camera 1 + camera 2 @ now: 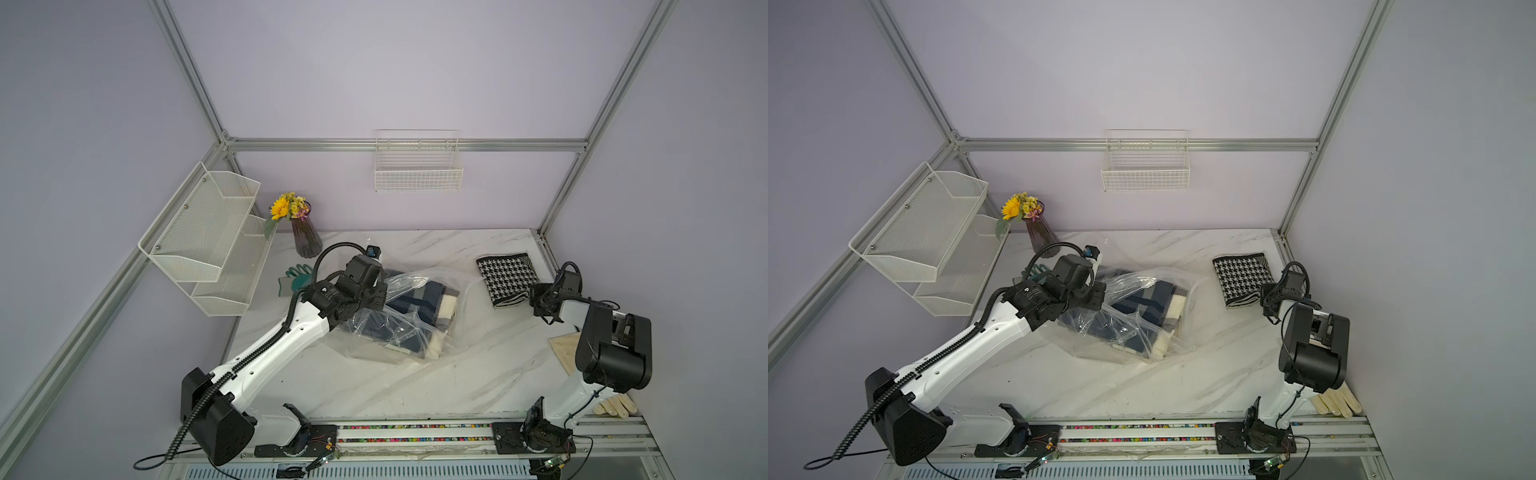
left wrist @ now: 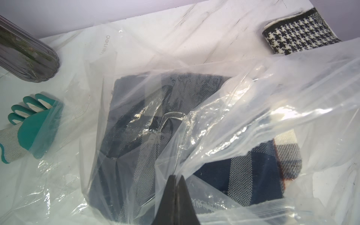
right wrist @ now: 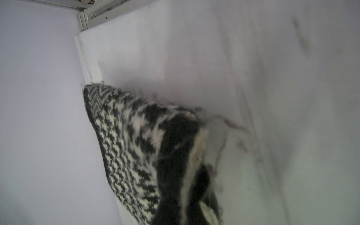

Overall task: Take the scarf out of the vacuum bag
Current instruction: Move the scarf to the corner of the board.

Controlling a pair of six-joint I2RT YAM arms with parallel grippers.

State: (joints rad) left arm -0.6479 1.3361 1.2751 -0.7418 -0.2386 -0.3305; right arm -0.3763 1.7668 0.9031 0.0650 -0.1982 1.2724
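Vacuum bag (image 1: 365,334) in the middle of the table (image 1: 374,386), one scarf inside it, another out.
The left gripper (image 2: 176,178), fingers pressed together, pinches a raised fold of the bag's film. The bag's long axis slants from far left to near right, with its zip edge on the near side and the plaid scarf (image 1: 419,299) inside. To the right lies the houndstooth scarf (image 1: 505,280), its near corner nipped by the right gripper (image 1: 535,297).

Both top views: high above front of table (image 1: 374,386), looking down and toward back wall (image 1: 415,83); far, whole tabletop in frame. Left wrist view: close above vacuum bag (image 2: 253,101), looking past left gripper (image 2: 176,180). Right wrist view: very close on houndstooth scarf (image 3: 124,136). All four share scarf; three share bag.
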